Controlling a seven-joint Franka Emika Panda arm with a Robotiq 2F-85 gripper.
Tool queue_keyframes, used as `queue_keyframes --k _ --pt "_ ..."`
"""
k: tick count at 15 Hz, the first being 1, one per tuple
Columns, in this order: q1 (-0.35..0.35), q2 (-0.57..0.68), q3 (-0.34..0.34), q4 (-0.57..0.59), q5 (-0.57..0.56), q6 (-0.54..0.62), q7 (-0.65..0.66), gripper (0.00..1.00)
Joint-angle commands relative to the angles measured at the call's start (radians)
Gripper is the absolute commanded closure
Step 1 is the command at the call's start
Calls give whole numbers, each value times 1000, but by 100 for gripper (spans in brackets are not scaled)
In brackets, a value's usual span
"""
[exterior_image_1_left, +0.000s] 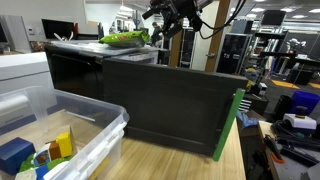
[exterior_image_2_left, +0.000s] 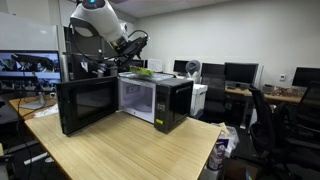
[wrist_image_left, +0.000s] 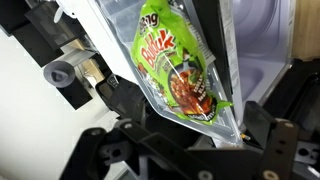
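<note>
Poised over the microwave (exterior_image_2_left: 155, 98) on a bent arm (exterior_image_2_left: 100, 25), with the fingers (wrist_image_left: 218, 40) spread wide and pinching nothing. Between them in the wrist view, a green snack bag (wrist_image_left: 180, 75), flat on the microwave's pale top, toward its far edge, glossy and crinkled, printed side up. No clear contact between fingers and snack bag; close above it, by the look of both exterior views. Probably laid flat because a thin, limp packet rests steadily only that way, and approached at a slant from one side, though other sides are free too. Cannot tell whether the packet is full or nearly empty.

Microwave door (exterior_image_2_left: 85, 103) swung fully open to the left, showing the bright, bare inside; seen from behind in an exterior view as a broad dark panel with a green strip (exterior_image_1_left: 228, 125) along its right edge. Open that far, likely so as to keep the inside reachable from the front.

Underneath, a light wooden tabletop (exterior_image_2_left: 120, 150), smooth and level, with the microwave toward its far side. At the near left in an exterior view, a clear plastic bin (exterior_image_1_left: 85, 125) holding a blue block (exterior_image_1_left: 15, 153) and a yellow piece (exterior_image_1_left: 63, 143), well apart from the fingers.

Around all this, an office or lab room: desks with dark monitors (exterior_image_2_left: 240, 72), black chairs (exterior_image_2_left: 270, 110) on the right, a lit screen (exterior_image_2_left: 30, 65) on the left, white walls, ceiling lights.
</note>
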Motion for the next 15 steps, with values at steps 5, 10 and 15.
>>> queue_keyframes --k 5,10,15 --pt "64 42 -28 57 -6 19 0 0" --pt "75 40 -44 54 -10 42 0 0" --pt "86 28 -66 41 15 72 0 26"
